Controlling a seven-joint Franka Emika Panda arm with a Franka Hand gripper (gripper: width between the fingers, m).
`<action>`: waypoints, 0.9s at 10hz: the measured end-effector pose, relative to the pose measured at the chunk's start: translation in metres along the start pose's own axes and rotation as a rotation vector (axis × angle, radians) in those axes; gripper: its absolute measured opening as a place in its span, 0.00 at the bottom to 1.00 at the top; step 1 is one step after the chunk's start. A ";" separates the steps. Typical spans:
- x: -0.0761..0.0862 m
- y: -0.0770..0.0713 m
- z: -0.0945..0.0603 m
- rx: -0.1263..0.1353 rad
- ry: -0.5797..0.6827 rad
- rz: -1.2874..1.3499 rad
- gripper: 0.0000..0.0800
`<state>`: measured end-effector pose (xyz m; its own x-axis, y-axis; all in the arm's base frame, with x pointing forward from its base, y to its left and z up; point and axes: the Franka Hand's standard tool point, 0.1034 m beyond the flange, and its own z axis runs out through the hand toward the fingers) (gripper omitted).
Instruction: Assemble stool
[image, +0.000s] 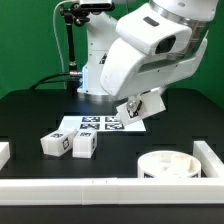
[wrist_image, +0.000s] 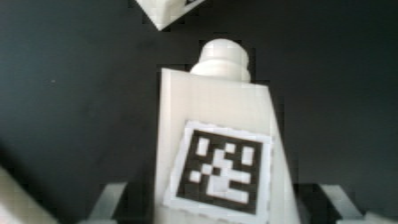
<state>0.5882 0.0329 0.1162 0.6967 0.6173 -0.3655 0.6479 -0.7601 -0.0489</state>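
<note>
Tool: the tool (image: 140, 104) is pinched in narrow on one stool leg, so yeah, it's got a part in hand.
Fingers: in the wrist view, one of the fingers (wrist_image: 111, 200) sits against each long side of the part, right by its tag.
Held leg: the held leg (wrist_image: 214, 110) is a chunky white oblong with a black-and-white square tag on the face and a rounded peg on the far end. In the exterior view it hangs tilted, off the bench, over the right end of the marker board.
Arm: the big white arm (image: 150, 50) leans in from the back and fills the upper middle of the exterior view.
Marker board: the marker board (image: 95, 124) lies flat on the bench just below the held leg.
White corner: a pointed white bit (wrist_image: 169, 12) pokes in past the peg in the wrist view; can't tell what it is.
Loose legs: two loose legs (image: 57, 143) lie just beside each other, tags showing, toward the exterior view's left of the marker board and nearer the camera.
Seat: the seat (image: 170, 163) lies rim up at the exterior view's lower right, well apart from the loose legs, tucked in near the rails.
Border rails: the border rails (image: 100, 186) run along the front and sides.
Bench: the bench (image: 30, 115) is plain black.
</note>
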 end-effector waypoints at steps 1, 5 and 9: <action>0.002 0.004 -0.008 0.015 0.058 0.035 0.41; 0.005 0.022 -0.011 -0.035 0.274 0.063 0.41; 0.005 0.030 -0.012 0.004 0.423 0.178 0.41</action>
<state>0.6143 0.0156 0.1239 0.8622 0.5048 0.0427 0.5060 -0.8622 -0.0237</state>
